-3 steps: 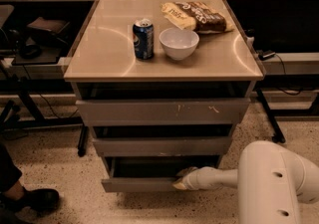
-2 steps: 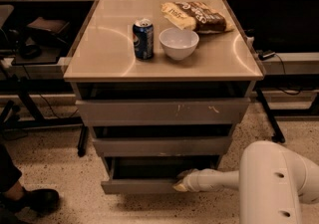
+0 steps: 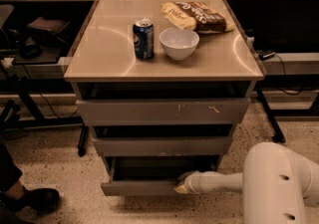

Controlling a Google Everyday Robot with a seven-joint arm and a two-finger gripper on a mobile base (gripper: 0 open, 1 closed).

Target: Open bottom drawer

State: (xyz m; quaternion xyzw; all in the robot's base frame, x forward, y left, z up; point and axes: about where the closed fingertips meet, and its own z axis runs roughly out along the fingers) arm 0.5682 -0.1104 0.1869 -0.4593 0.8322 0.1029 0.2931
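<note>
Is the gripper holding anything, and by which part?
The gripper meets the bottom drawer at its front's top edge, right of middle; a hold cannot be told.

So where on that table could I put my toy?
Bare room: the tabletop left of the can, and the front strip before the can and bowl. Crowded: back right, around the chip bag. The gripper is down at the front of the bottom drawer.

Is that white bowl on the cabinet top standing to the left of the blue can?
No, the white bowl stands right of the blue can; the gripper is down at the bottom drawer front.
</note>
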